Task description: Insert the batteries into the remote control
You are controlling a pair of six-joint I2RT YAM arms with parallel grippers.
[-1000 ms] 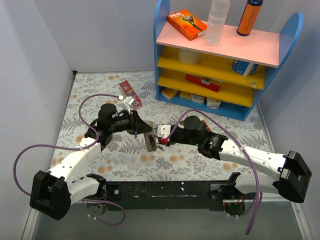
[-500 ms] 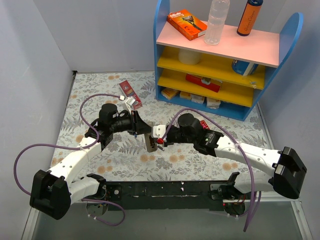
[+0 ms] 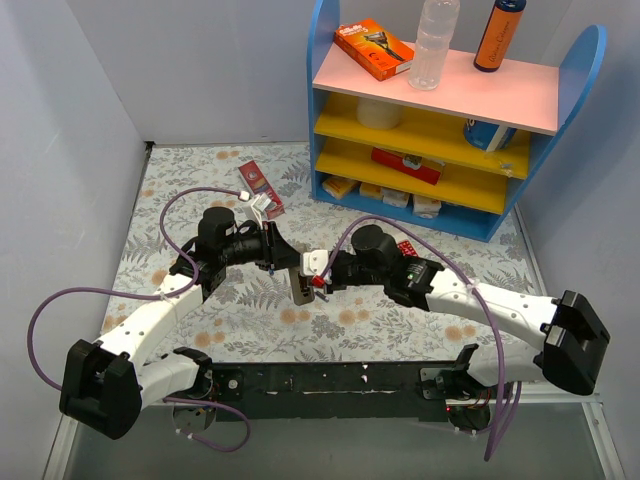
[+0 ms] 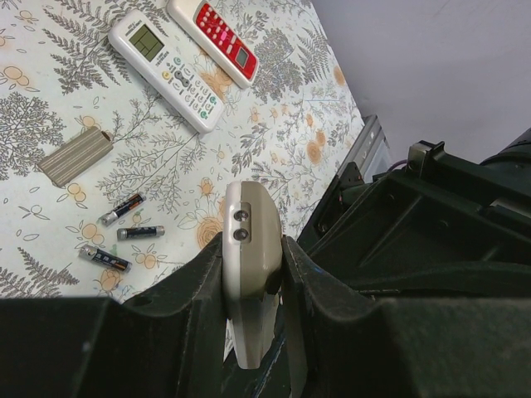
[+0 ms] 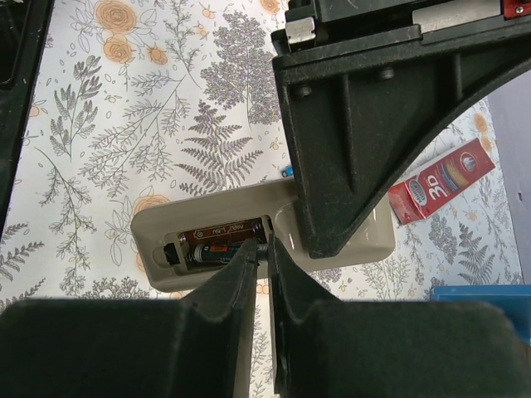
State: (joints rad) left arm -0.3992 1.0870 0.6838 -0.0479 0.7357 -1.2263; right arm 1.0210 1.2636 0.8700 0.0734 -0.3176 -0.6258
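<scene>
Your left claw (image 4: 253,269) is clamped on the remote control (image 5: 216,214). It holds the remote up off the counter (image 4: 50,99) with the open bay turned toward the other arm. Below it, three loose batteries (image 4: 141,233) lie close together on the counter. In the bay itself sits one more, beside an empty slot. Your right claw (image 5: 267,249) is at the bay's right end. Its fingers are drawn almost together with only a slit left, and the tips rest against the end of that battery; nothing shows between them.

So you are seating a battery, I'd judge. The next move calls for a gentle press until it lies flat in the bay, while the left grip stays steady.

Against a second ago, the right arm has dipped and turned a little at the remote, while the left arm has not moved.
</scene>
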